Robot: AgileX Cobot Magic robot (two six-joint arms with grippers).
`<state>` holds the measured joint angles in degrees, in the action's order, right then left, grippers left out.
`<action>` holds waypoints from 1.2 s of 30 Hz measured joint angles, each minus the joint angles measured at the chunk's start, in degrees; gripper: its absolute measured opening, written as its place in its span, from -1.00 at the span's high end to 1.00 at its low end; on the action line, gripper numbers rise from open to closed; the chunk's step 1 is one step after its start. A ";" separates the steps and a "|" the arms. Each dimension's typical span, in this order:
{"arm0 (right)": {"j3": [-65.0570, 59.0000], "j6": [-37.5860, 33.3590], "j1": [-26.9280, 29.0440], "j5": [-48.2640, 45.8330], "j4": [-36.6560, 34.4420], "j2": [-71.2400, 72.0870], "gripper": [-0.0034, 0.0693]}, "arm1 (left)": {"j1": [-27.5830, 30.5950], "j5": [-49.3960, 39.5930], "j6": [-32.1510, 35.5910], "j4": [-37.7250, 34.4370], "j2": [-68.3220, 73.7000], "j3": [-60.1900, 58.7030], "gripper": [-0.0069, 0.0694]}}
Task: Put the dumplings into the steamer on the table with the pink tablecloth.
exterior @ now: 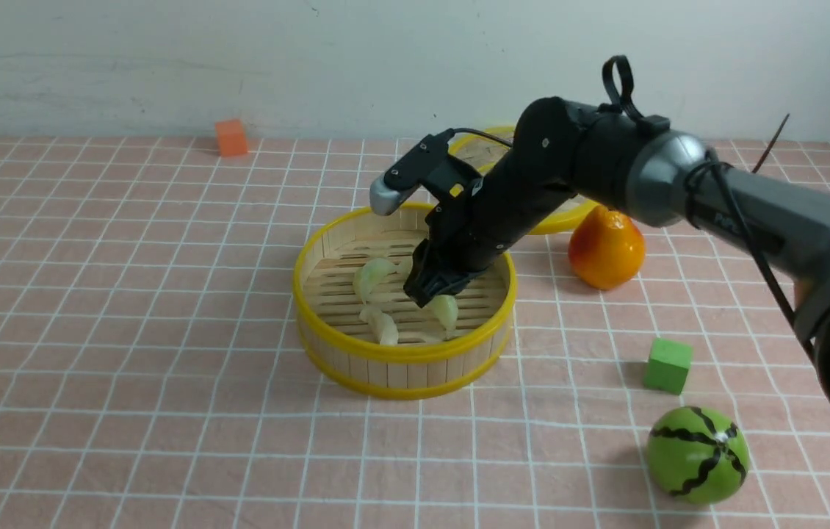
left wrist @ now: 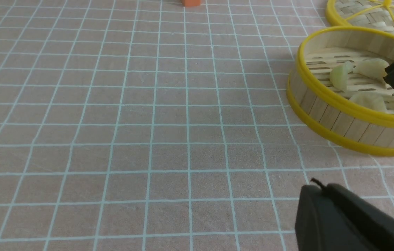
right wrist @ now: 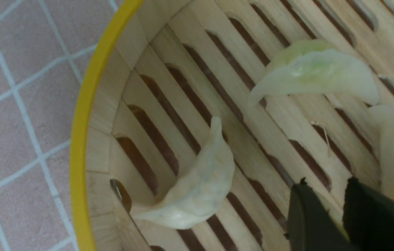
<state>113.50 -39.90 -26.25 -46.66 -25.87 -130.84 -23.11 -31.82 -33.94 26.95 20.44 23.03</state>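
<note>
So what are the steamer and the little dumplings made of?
The steamer looks like pale bamboo or wood: matte slats with visible grain, plus shiny yellow rims, probably plastic. The dumplings look like soft plastic or rubber: glossy, smooth and slightly see-through. They are likely toys, not real dough.

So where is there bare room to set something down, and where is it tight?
Bare: the tablecloth left of the steamer, from the orange cube forward, and the strip before it. Crowded: the right, with lid, pear, green cube, watermelon; the steamer holds dumplings and the right gripper.
</note>
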 joint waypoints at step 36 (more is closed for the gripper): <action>9.17 31.19 0.77 -24.17 38.26 44.02 0.95 | 0.00 1.26 -0.28 1.61 0.00 0.00 0.78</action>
<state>122.68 -8.71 -25.48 -70.83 12.39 -86.82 -23.11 -30.56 -34.22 28.57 20.44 23.03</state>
